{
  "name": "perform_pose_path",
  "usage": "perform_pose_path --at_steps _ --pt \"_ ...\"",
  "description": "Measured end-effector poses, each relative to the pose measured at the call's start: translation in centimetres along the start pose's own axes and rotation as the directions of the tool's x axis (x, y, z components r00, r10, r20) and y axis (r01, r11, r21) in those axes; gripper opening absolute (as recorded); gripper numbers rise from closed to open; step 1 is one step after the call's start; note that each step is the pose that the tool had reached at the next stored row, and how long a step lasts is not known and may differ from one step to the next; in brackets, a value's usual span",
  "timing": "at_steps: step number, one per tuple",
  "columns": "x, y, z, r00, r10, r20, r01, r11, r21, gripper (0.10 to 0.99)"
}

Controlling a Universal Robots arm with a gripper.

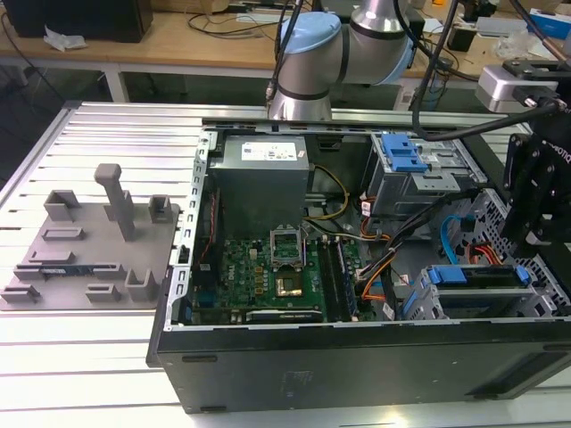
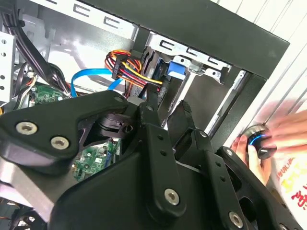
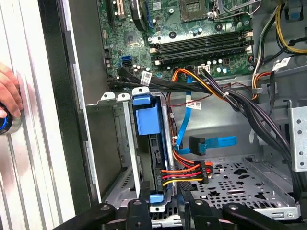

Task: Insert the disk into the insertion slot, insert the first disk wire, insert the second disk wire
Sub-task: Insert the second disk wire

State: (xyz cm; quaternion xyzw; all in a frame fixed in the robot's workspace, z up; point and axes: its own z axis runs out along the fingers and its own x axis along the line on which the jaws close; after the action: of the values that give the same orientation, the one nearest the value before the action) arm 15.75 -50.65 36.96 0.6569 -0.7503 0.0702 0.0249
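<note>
The disk (image 3: 146, 120), in its blue carrier, sits inside the insertion slot (image 3: 112, 143), the low grey cage at the case's corner. In the exterior view the disk (image 1: 475, 275) lies in that cage (image 1: 426, 305) at the right. My black gripper (image 3: 165, 211) hangs just above the disk's end, open, its fingers (image 2: 149, 111) apart with nothing between them. A blue flat wire with a black plug (image 3: 211, 143) lies loose beside the disk. A black plug on red, orange and yellow wires (image 3: 205, 172) lies next to it, apart from the disk. My gripper (image 1: 533, 234) hovers over the cage.
A person's hand (image 3: 7, 96) rests on a round blue-lit button (image 2: 259, 140) on the ribbed table outside the case wall (image 3: 57, 96). The motherboard (image 1: 268, 267), cable bundles (image 3: 240, 100) and a taller cage with a blue latch (image 1: 406, 156) fill the case. A grey fixture plate (image 1: 85, 250) lies at the exterior view's left.
</note>
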Motion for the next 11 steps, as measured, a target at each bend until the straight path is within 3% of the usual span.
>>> perform_pose_path --at_steps 6,7,9,11 --pt "-0.07 0.01 -0.01 1.0000 0.000 -0.0002 0.000 1.0000 0.000 0.361" --pt "-0.26 0.02 -0.03 1.0000 0.000 -0.0039 0.000 1.0000 0.000 0.361" --pt "-1.28 0.14 -0.18 0.9992 -0.003 -0.0404 0.003 1.0000 0.001 0.361" --pt "-2.24 0.26 -0.34 0.9979 -0.004 -0.0650 0.004 1.0000 0.004 0.361"
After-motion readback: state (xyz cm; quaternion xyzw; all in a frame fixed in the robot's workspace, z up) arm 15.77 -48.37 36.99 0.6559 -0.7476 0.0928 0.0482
